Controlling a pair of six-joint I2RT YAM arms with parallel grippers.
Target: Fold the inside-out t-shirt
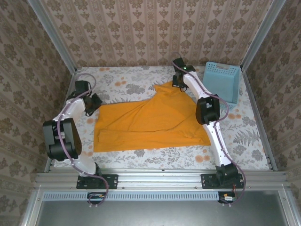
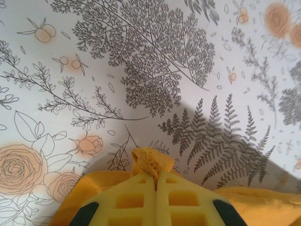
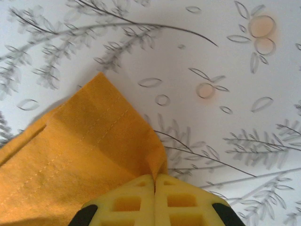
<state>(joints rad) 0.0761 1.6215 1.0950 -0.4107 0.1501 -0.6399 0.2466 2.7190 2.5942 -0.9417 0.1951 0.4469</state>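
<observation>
On t-shirt [image 1: 146, 125] edges, both grippers [image 2: 155, 175] [image 3: 154, 178] clamped

One t-shirt [image 1: 150, 123], one blue basket [image 1: 220, 71], two claws: left claw [image 2: 155, 176], right claw [image 3: 154, 178].

A staged robot lab cell. Damask-papered walls [image 1: 141, 28] and aluminium framing [image 1: 160, 178] box in a floral-covered bench [image 1: 164, 160].

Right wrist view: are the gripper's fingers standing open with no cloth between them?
No: the right gripper is shut, pinching a stitched corner of the t-shirt.
</observation>
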